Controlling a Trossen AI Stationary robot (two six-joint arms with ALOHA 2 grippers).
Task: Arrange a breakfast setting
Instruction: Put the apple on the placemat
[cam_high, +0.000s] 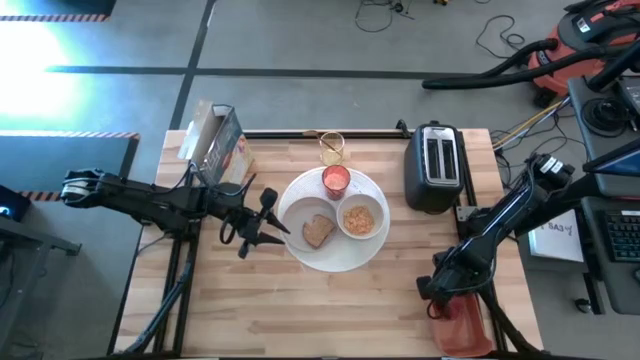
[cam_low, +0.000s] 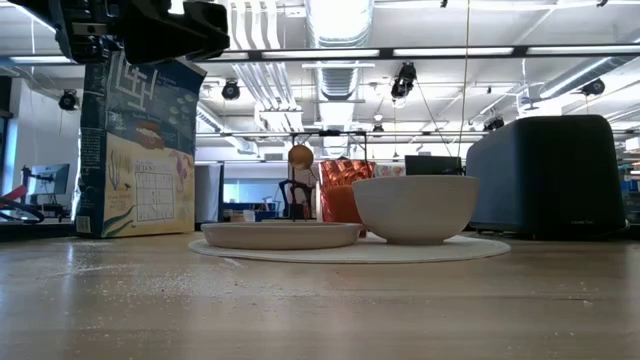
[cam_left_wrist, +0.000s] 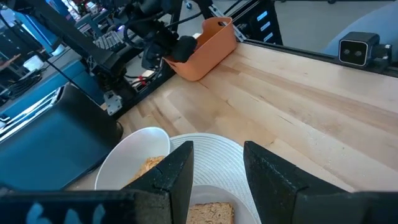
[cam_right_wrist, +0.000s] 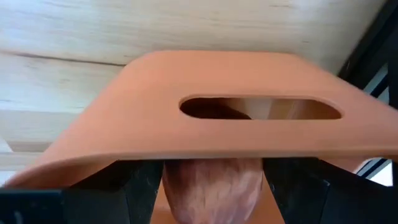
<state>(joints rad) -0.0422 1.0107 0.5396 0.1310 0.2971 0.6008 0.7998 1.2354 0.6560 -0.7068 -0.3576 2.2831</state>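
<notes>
Large round white placemat (cam_high: 335, 258) sited mid-tabletop, plate with toast slice (cam_high: 318, 232) and bowl (cam_high: 360, 219) carried; mat judged thin, flat, ridged. Left gripper (cam_high: 262, 228) jaws parted, nothing held, beside rim. Right gripper (cam_high: 440, 292) jaws spread, empty, at orange bin (cam_high: 463, 322).

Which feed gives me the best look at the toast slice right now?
The high view: the toast slice lies fully visible on the plate. The left wrist view shows only its edge between the left gripper fingers; in the low and right wrist views it is not visible.
</notes>
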